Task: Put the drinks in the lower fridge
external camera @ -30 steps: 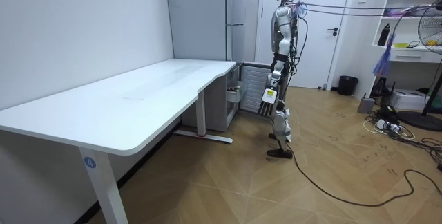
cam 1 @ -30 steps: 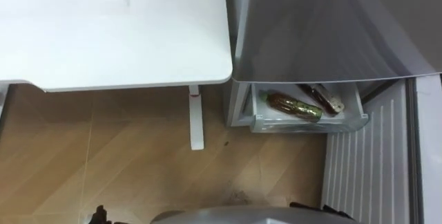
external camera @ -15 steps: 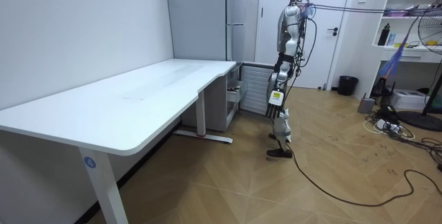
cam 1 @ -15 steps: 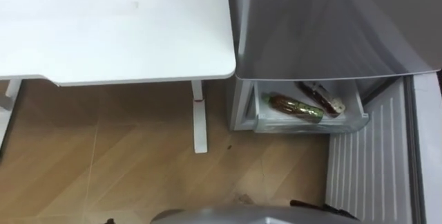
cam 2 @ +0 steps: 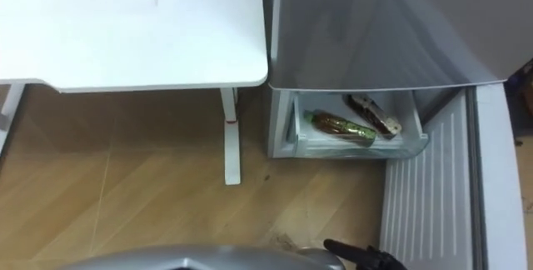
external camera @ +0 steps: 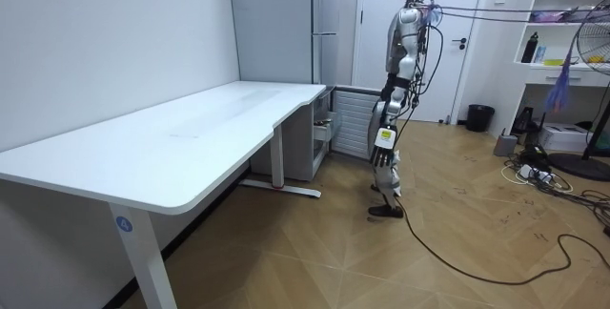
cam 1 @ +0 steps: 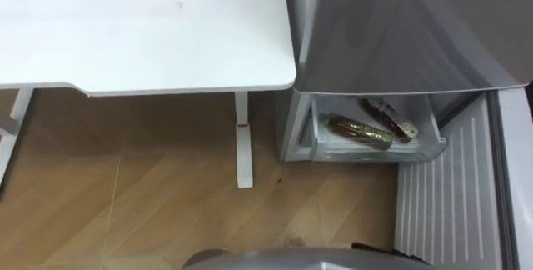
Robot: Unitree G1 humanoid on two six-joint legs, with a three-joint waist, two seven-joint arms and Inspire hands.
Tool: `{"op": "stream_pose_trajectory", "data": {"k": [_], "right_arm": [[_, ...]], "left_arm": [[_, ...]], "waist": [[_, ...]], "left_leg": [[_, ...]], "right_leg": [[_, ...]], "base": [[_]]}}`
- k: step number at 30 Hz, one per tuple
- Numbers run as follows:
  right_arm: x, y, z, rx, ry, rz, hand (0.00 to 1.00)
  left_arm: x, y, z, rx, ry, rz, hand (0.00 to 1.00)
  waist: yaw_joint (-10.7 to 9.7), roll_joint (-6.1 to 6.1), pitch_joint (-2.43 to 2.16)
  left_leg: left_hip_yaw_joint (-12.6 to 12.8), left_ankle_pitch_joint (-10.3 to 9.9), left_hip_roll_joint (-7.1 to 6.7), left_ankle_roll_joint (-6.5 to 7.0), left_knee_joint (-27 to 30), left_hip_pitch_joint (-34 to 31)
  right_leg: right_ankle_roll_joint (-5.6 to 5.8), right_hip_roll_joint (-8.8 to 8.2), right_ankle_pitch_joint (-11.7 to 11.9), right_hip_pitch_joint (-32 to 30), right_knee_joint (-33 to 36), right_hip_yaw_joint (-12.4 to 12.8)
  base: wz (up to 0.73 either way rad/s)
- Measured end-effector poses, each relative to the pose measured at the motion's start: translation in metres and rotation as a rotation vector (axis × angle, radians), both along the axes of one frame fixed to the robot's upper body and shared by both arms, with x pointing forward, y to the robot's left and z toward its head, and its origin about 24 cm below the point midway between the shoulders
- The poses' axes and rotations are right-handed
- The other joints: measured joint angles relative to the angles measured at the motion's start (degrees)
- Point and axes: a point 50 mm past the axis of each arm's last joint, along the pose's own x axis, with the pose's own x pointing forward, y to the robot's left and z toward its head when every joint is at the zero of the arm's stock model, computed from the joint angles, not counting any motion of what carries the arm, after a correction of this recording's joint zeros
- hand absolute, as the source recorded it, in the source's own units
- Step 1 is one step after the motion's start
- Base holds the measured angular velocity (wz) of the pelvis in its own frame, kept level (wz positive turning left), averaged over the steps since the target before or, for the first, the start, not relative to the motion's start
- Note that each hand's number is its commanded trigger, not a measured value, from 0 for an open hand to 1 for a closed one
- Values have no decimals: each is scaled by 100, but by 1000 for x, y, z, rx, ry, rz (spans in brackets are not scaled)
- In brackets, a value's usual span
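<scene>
Two plastic drink bottles (cam 1: 360, 129) lie in the clear fridge drawer (cam 1: 379, 148), well apart from the left hand (external camera: 381, 154); its fingers are too small to tell open from closed.

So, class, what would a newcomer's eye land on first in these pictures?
The grey fridge's open lower drawer, right of the white desk, holds a greenish bottle and a darker bottle lying flat. In the room view the robot stands upright by that fridge.

Robot stayed upright before fridge (cam 1: 400, 28).
</scene>
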Motion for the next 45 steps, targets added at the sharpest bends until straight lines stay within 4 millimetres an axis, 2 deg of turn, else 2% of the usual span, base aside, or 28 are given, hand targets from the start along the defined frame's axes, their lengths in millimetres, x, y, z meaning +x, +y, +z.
{"op": "stream_pose_trajectory", "data": {"k": [2,4,6,8,10,11,12,13,14,15,16,17,19,20,21,22,23,25,27,30,32,34,36,39,41,42,45], "right_arm": [[1,0,0,1,-3,3,0],[4,0,0,4,-9,-6,0],[3,1,0,10,-14,-39,0],[5,2,0,20,-28,-86,0],[12,1,1,33,-64,-171,0],[16,-2,2,37,-90,-225,0],[19,-4,3,38,-106,-253,0],[30,-6,5,43,-148,-303,0],[38,-6,6,49,-175,-328,0],[56,-7,9,63,-232,-369,0],[72,-7,12,77,-284,-412,0],[80,-7,14,85,-307,-430,0],[112,-8,24,119,-403,-502,0],[121,-9,27,129,-429,-522,0],[139,-10,35,149,-481,-553,0],[156,-13,43,164,-532,-576,0],[164,-15,48,169,-556,-580,0],[189,-32,68,159,-644,-608,0],[206,-47,85,145,-710,-619,0],[234,-73,121,101,-827,-605,0],[245,-82,137,84,-879,-597,0],[263,-81,154,89,-915,-575,0],[264,-83,157,72,-911,-568,0],[268,-91,169,31,-936,-508,0],[271,-95,176,-3,-937,-485,0],[272,-96,179,-24,-929,-479,0],[277,-98,187,-61,-926,-485,0]], "left_arm": [[-1,1,0,2,0,13,0],[-2,1,0,2,-3,26,0],[-2,0,0,-12,-8,42,0],[-7,-2,-1,-31,-4,73,0],[-11,-9,-2,-53,8,77,0],[-9,-14,-4,-72,0,79,0],[-7,-16,-4,-81,-6,77,0],[-2,-19,-5,-91,-25,76,0],[2,-19,-5,-93,-35,79,0],[10,-18,-5,-95,-52,83,0],[21,-18,-5,-95,-74,76,0],[26,-18,-6,-97,-88,82,0],[46,-18,-5,-105,-137,86,0],[51,-18,-4,-105,-149,77,0],[61,-18,-3,-106,-183,77,0],[67,-17,-2,-106,-205,82,0],[69,-16,-1,-101,-210,72,0],[81,-11,2,-73,-232,31,0],[83,-5,4,-62,-246,54,0],[83,8,8,-25,-255,67,0],[84,17,11,7,-254,44,0],[84,23,13,32,-252,39,0],[83,26,14,47,-245,24,0],[90,23,16,48,-274,-5,0],[94,23,17,44,-298,2,0],[97,24,19,46,-308,-5,0],[98,25,21,49,-328,-28,0]], "waist": [[8,8,-1],[44,44,2],[131,61,1],[177,100,0],[167,205,5],[165,260,28],[164,308,26],[170,347,17],[174,367,25],[176,426,67],[190,461,87],[229,462,90],[325,433,111],[325,409,125],[324,363,156],[349,326,174],[378,307,187],[509,274,196],[645,256,199],[723,232,210],[818,187,233],[836,126,256],[835,63,247],[858,-1,246],[917,-32,245],[946,-70,250],[1024,-90,254]], "left_leg": [[1,-84,97,-76,166,-65],[0,-202,234,-207,472,-175],[11,-240,349,-274,762,-295],[-6,-238,444,-280,1047,-448],[-101,-217,502,-314,1269,-683],[-130,-186,515,-370,1340,-880],[-134,-173,522,-390,1356,-980],[-129,-154,510,-422,1337,-1168],[-135,-146,490,-435,1317,-1283],[-192,-133,467,-446,1310,-1566],[-199,-116,465,-477,1311,-1798],[-200,-94,462,-505,1301,-1916],[-291,1,377,-501,1323,-2408],[-334,52,330,-491,1337,-2526],[-355,154,259,-454,1365,-2774],[-399,199,232,-434,1448,-3055],[-426,220,220,-422,1519,-3206],[-548,280,174,-370,1791,-3823],[-564,350,121,-315,1904,-4198],[-570,543,-71,-204,1917,-4707],[-560,603,-139,-161,1958,-4933],[-576,653,-221,-124,2028,-5195],[-572,664,-209,-107,2131,-5430],[-561,702,-213,-38,2285,-5877],[-546,722,-243,-30,2298,-6022],[-551,761,-296,-28,2287,-6093],[-543,844,-306,-17,2279,-6232]], "right_leg": [[-77,68,-98,-65,127,-14],[-202,204,-274,-158,284,-7],[-292,245,-424,-271,476,61],[-407,279,-496,-358,631,17],[-512,301,-596,-521,796,-47],[-544,286,-612,-673,870,-107],[-551,283,-616,-769,904,-134],[-580,245,-630,-1023,1061,-167],[-595,218,-639,-1178,1167,-178],[-600,164,-640,-1501,1373,-266],[-621,145,-629,-1779,1471,-309],[-645,135,-616,-1910,1501,-321],[-699,11,-602,-2412,1703,-459],[-703,-29,-604,-2535,1758,-471],[-721,-139,-601,-2772,1864,-538],[-748,-196,-586,-3025,1951,-603],[-756,-225,-582,-3152,2006,-632],[-792,-332,-556,-3654,2216,-770],[-777,-403,-535,-4006,2351,-784],[-738,-662,-505,-4539,2573,-837],[-730,-755,-499,-4782,2705,-828],[-727,-883,-516,-5032,2885,-860],[-733,-915,-544,-5223,2956,-901],[-701,-927,-465,-5628,3070,-867],[-687,-951,-437,-5785,3115,-854],[-687,-1016,-427,-5877,3158,-857],[-695,-1056,-373,-6029,3176,-860]], "base": [[-7],[-9],[-10],[-12],[5],[17],[21],[14],[13],[17],[18],[11],[22],[40],[37],[31],[28],[29],[25],[26],[21],[21],[11],[2],[0],[3],[1]]}}
